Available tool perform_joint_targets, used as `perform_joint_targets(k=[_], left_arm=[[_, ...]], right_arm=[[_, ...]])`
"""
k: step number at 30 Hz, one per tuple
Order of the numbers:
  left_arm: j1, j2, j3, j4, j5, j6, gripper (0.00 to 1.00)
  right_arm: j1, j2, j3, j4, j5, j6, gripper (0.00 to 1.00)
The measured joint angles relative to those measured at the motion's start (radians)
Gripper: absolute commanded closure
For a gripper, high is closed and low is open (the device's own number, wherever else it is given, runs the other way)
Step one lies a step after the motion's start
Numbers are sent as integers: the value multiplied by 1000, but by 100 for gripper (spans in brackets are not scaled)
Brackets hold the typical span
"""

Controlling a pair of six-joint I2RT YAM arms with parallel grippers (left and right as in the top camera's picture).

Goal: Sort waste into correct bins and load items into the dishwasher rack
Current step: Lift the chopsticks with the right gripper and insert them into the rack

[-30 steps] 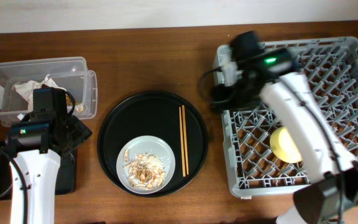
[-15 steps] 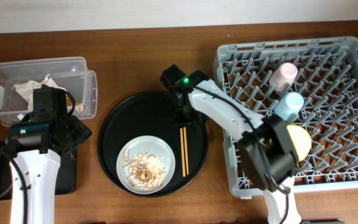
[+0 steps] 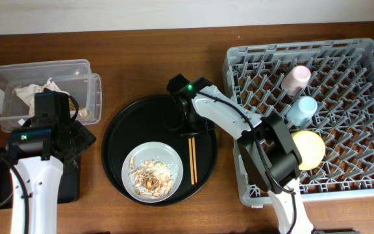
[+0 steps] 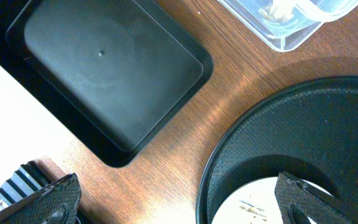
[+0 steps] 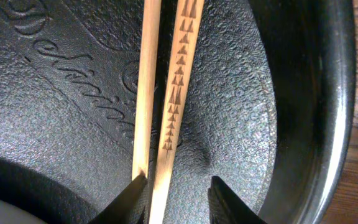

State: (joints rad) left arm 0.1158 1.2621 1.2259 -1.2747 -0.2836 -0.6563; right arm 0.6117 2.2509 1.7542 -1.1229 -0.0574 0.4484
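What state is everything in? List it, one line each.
Left gripper: open, empty.
Right gripper: closing around one chopstick.
Chopsticks: lying on round tray.
Clear box: open, napkins inside.
Rectangular tray: empty.
Plate: holds scraps.
Pink cup: in rack.
Blue cup: in rack.
Yellow saucer: in rack.

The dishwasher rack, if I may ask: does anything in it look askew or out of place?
No. The pink cup and the blue cup stand upside down in the rack. The yellow saucer rests just below them. Nothing looks spilled or broken.
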Motion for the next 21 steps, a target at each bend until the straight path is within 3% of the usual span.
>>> perform_joint_targets(k=[15,17,19,21], left_arm=[[0,0,0,0,0,0,1],[0,0,0,0,0,0,0],[0,0,0,0,0,0,1],[0,0,0,0,0,0,1]], right_arm=[[3,5,-5,23,0,5,77],[13,5,-22,47,7,8,82],[21,3,-27,51,20,14,96],[22,2,-30,52,27,29,96]])
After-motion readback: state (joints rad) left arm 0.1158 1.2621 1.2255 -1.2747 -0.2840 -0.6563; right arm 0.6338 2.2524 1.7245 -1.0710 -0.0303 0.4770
